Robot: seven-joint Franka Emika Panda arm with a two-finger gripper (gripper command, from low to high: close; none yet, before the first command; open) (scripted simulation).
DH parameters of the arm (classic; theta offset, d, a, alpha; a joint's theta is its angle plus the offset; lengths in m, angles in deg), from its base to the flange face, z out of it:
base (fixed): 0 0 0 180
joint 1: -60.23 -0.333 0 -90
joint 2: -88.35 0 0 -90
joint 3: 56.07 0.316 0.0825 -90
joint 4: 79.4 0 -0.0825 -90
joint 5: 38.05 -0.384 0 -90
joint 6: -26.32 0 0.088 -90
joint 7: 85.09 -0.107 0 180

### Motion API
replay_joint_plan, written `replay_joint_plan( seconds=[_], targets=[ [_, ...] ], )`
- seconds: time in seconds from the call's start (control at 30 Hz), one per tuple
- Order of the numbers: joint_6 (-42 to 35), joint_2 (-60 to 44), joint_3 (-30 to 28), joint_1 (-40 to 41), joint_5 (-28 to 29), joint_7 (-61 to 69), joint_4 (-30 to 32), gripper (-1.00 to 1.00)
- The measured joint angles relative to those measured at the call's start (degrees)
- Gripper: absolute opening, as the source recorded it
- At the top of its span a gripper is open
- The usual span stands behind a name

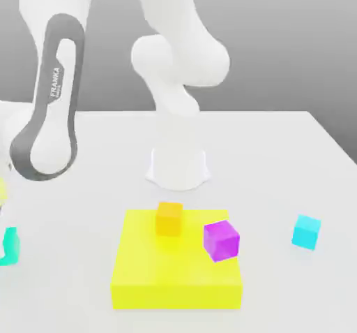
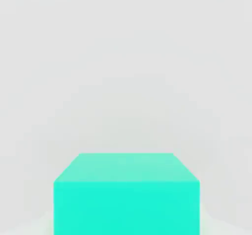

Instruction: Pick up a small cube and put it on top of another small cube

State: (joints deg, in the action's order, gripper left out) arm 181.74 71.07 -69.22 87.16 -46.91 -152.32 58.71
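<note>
Jaws: narrowed, holding turquoise cube [image 2: 126, 207] between them | grasp: confirm even squeeze, then lift straight | sky-cyan cube [image 1: 306, 232]: well apart from jaws

Bright, flat light; pale table nearly washed out [image 1: 265, 157]

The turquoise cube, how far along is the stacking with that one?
The arm has reached the turquoise cube, and the claw looks shut on it, the cube sitting close up in the hand view. Nothing is stacked yet: the sky-cyan cube stands bare-topped on the table. Left to do: lift the turquoise cube, carry it over, set it on top and let go.
</note>
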Motion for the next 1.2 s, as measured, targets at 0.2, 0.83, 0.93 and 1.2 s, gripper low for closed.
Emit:
replay_joint_plan(
  seconds=[0.2,0.83,0.93,1.2],
  targets=[
    [-0.77,4.29,7.84,-9.38,3.06,-0.97,2.59,-1.0],
    [-2.43,19.12,32.23,-45.0,4.88,-2.0,15.64,-1.0],
    [-2.71,21.45,35.09,-50.64,4.69,-1.8,17.69,-1.0],
    [7.91,11.63,32.81,-52.22,15.98,-11.29,19.93,-1.0]
  ],
)
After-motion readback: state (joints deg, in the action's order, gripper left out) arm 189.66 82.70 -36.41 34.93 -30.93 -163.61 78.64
